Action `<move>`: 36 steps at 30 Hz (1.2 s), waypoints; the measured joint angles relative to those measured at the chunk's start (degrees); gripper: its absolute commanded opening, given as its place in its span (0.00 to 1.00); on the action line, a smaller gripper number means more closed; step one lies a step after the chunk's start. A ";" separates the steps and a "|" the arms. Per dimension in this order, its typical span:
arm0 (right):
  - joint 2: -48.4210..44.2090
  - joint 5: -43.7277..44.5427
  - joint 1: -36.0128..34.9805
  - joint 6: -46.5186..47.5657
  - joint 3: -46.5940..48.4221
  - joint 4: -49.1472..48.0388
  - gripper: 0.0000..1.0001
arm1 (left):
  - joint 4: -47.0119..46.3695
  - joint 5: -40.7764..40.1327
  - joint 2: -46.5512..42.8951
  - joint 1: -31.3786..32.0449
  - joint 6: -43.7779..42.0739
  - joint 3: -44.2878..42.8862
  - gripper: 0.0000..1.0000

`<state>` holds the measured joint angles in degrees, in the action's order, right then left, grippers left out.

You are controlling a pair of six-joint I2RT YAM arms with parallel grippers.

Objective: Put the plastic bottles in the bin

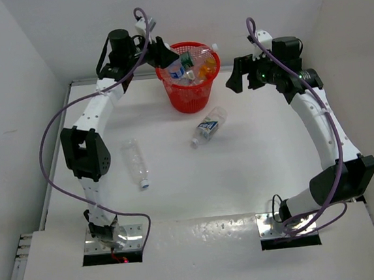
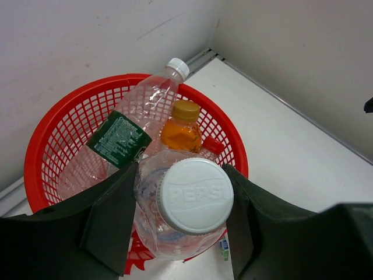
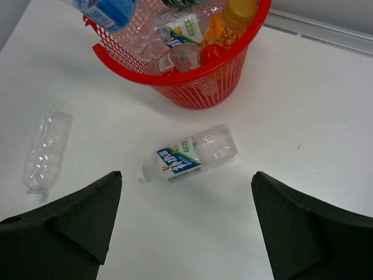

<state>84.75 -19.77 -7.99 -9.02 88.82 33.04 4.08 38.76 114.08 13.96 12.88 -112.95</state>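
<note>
Left end effector (image 1: 166, 55) clamps a clear bottle (image 2: 195, 195) over the bin (image 2: 52, 134).
Right end effector (image 3: 186, 178), jaws apart, beside it.

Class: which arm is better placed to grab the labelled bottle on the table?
Right: the right gripper, open, faces the labelled bottle; the left gripper holds a clear bottle over the bin.

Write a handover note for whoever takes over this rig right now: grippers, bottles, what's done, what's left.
Left gripper: shut on a white-capped bottle, held over the bin, not yet released.
Right gripper: open, empty, above the table right of the bin.
Done: several bottles in the bin, including the orange bottle and the green-labelled bottle.
Left: drop the held one, then fetch two lying on the table: the labelled bottle just in front of the bin and the bare clear bottle to its left.
</note>
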 measured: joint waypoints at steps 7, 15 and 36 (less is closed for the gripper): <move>-0.22 0.00 0.00 0.22 -0.26 0.02 0.91 | 0.55 0.46 0.96 0.00 0.66 -0.81 0.31; -0.39 -0.02 0.04 0.24 -0.61 0.04 0.91 | -0.55 1.42 1.60 0.39 2.45 -0.63 0.39; -0.37 -0.46 0.00 0.48 -0.63 0.07 0.91 | -9.20 0.76 1.62 -1.97 15.93 8.55 1.00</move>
<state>84.38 -20.23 -7.99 -8.54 88.18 33.10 -5.13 39.53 115.70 11.99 28.82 -104.40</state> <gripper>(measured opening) 0.907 0.997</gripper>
